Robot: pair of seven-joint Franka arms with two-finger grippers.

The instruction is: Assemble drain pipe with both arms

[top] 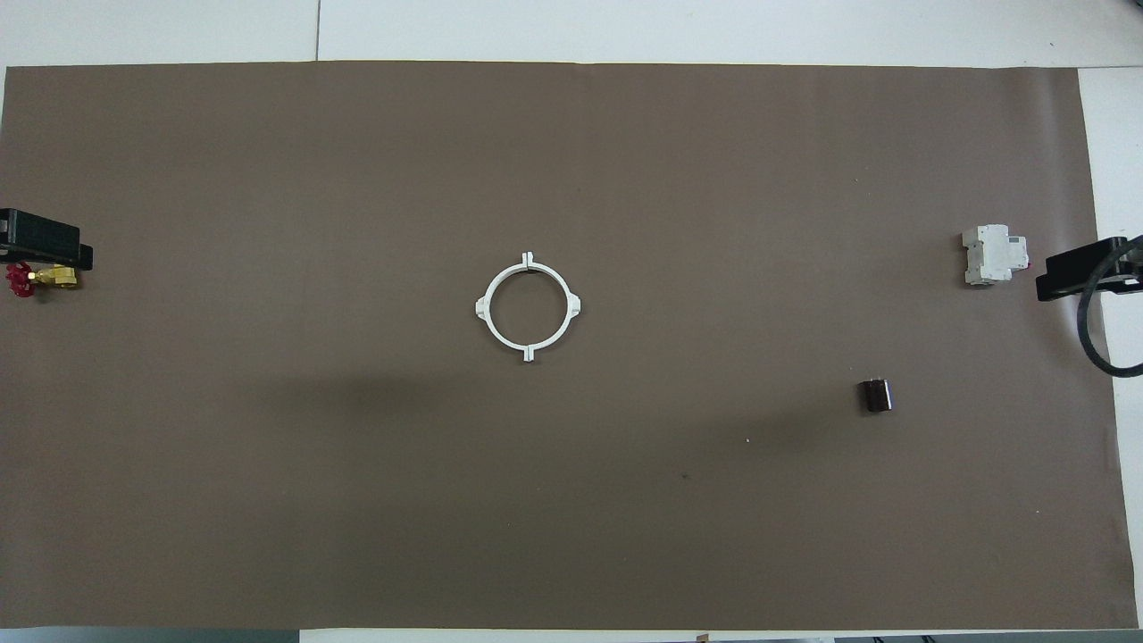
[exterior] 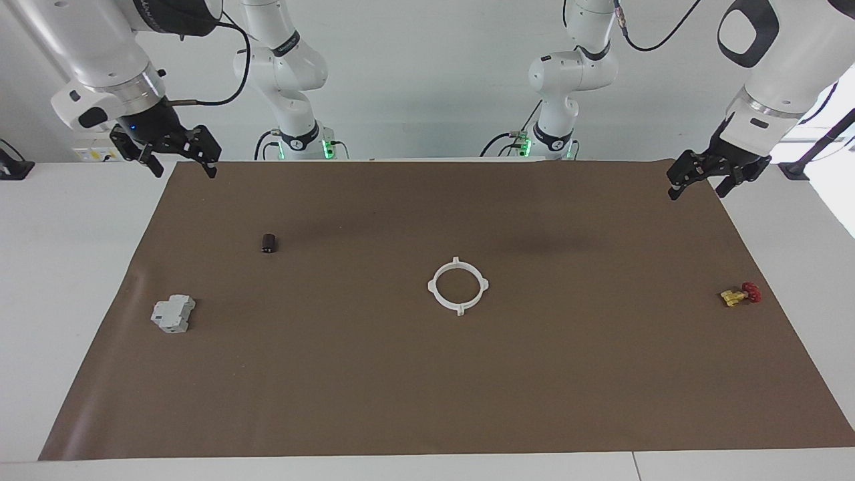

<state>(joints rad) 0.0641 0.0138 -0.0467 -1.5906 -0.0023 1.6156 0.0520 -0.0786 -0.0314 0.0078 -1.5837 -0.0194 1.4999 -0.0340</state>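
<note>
The drain pipe lies flat on the brown mat at the middle of the table. Its two white half-rings are together as one closed ring with four tabs; it also shows in the overhead view. My left gripper is open and empty, raised over the mat's edge, near its middle, at the left arm's end; part of it shows in the overhead view. My right gripper is open and empty, raised by the middle of the mat's edge at the right arm's end; part of it shows in the overhead view. Both are well away from the ring.
A small yellow-and-red valve lies near the mat's edge at the left arm's end. A grey boxy block and a small dark cylinder lie toward the right arm's end. White table surrounds the mat.
</note>
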